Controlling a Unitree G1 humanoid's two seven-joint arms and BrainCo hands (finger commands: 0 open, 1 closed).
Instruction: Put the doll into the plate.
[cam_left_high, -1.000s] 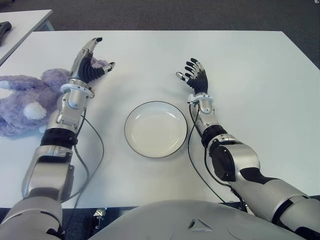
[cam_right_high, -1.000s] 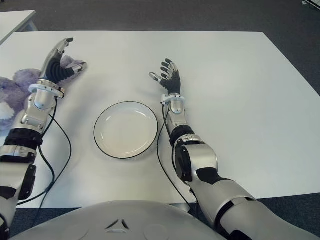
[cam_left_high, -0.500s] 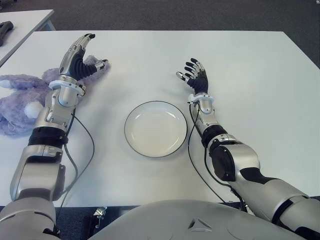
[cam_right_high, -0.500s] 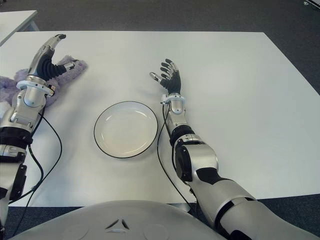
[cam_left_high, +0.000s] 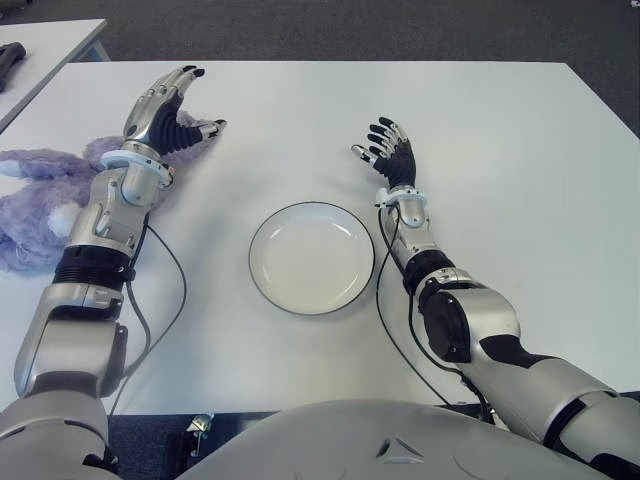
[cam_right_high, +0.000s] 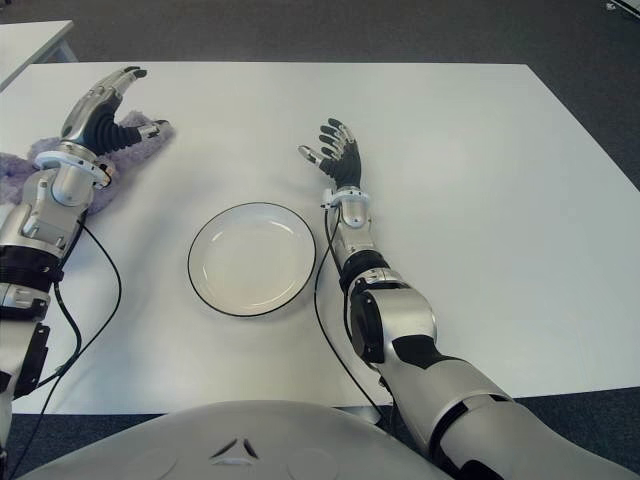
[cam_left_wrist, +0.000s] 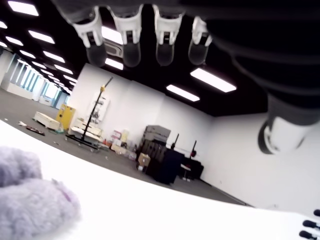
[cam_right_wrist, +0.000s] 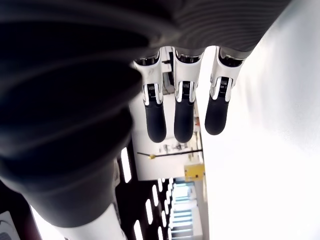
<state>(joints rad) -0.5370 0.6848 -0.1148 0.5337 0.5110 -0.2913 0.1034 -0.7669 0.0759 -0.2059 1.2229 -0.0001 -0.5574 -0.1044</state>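
Reaching over the purple doll (cam_left_high: 50, 200) at the tabletop's (cam_left_high: 500, 150) left edge, the left hand (cam_left_high: 168, 110) hovers with fingers spread, grasping nothing. The plate (cam_left_high: 311, 257) sits bare at centre; the right hand (cam_left_high: 388, 150) idles beside it, fingers spread. Grasp and transfer remain.

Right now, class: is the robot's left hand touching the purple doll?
No. In the left eye view the open left hand overlaps the doll; the left wrist view shows nothing held.
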